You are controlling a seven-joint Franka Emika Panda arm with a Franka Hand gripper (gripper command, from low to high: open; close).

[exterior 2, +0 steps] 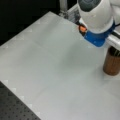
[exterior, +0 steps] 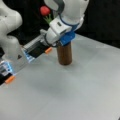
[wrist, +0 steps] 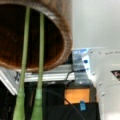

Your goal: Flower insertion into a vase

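The dark brown vase (exterior: 64, 54) stands upright on the white table in both front views, near a front view's right edge (exterior 2: 112, 64). Directly over its mouth hangs my gripper (exterior: 53, 33), with its white body and blue camera mount (exterior: 67, 39); the fingertips are hidden. A red flower head (exterior: 45, 10) with green leaves (exterior: 49, 19) shows above and behind the hand. In the wrist view two green stems (wrist: 25, 50) run side by side into the vase's open mouth (wrist: 62, 37).
A grey rail with black parts (exterior: 33, 46) and orange tabs (exterior: 48, 50) runs from a front view's left edge toward the vase. The white arm base (exterior: 10, 37) stands at a front view's left. A black perforated board (exterior 2: 15, 107) borders the table.
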